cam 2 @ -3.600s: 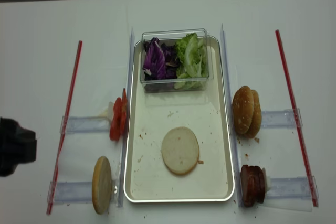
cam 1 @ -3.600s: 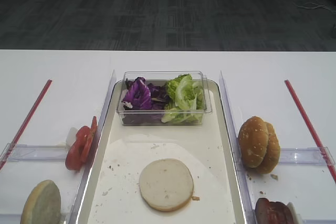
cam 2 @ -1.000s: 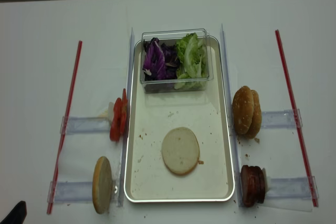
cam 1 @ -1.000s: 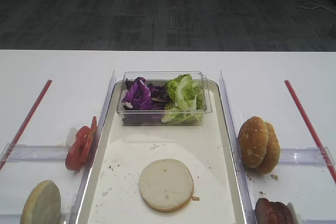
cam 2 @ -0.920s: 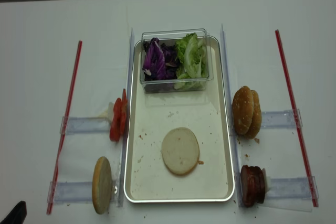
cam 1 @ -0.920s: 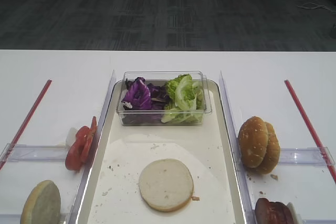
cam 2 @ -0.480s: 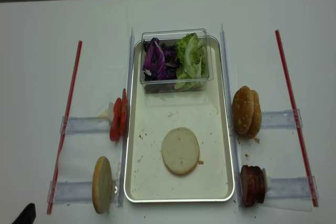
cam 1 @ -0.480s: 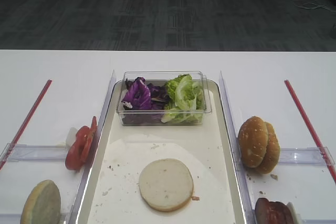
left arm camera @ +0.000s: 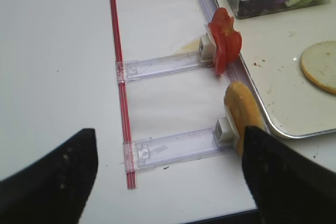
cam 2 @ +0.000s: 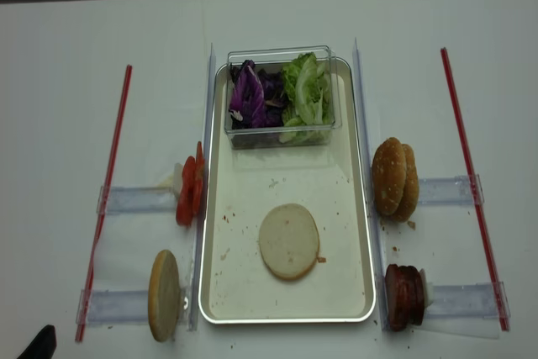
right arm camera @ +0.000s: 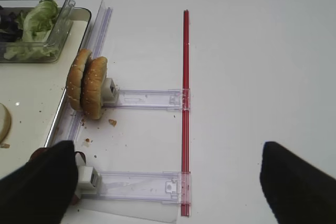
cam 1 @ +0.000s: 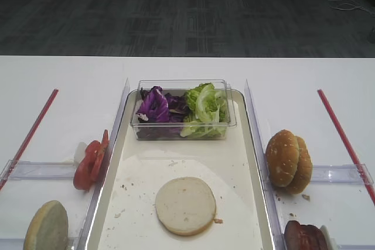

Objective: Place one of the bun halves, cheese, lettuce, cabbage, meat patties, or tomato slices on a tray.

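Observation:
One bun half [cam 2: 288, 241] lies cut face up on the metal tray [cam 2: 252, 195]. A second bun half [left arm camera: 242, 114] stands on edge in a clear rack left of the tray, in front of tomato slices [left arm camera: 224, 45]. Cabbage [cam 2: 250, 94] and lettuce [cam 2: 307, 94] fill a clear box at the tray's far end. Meat patties [cam 2: 405, 296] stand right of the tray. Cheese is out of view. My left gripper [left arm camera: 168, 182] hangs open over bare table near the left racks, holding nothing. My right gripper [right arm camera: 168, 187] is open and empty above the right racks.
Sesame buns [cam 2: 395, 178] stand on edge in a rack right of the tray. Red strips [cam 2: 113, 174] [cam 2: 466, 174] run along both outer sides, joined to clear plastic rails [right arm camera: 149, 99]. Crumbs dot the tray floor. The table's near edge [left arm camera: 220, 219] is close under the left gripper.
The left arm's dark tip has drawn back from the left edge to the near-left corner of the overhead view. No food has moved.

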{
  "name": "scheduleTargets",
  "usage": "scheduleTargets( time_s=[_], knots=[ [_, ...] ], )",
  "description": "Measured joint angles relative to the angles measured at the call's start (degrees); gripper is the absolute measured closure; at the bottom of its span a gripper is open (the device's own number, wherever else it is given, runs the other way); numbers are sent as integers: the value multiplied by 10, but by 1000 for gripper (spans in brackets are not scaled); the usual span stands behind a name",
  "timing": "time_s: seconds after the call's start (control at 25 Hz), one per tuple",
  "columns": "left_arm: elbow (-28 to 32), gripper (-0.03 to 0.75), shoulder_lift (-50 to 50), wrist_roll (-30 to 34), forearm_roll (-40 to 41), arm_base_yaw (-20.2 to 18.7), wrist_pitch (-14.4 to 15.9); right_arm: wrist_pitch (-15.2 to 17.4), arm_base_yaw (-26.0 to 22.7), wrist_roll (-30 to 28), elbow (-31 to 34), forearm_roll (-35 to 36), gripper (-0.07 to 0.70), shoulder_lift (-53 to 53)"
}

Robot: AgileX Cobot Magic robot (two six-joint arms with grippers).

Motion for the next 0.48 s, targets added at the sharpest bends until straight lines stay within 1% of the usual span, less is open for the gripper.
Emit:
scheduleTargets(
  time_s=[0.28, 0.48],
  knots=[
    [0, 186, 0, -3, 0, 32, 0, 0, 0, 0, 0, 0, -61, 0],
    [0, 196, 0, -3, 0, 37, 0, 0, 0, 0, 0, 0, -61, 0]
  ],
)
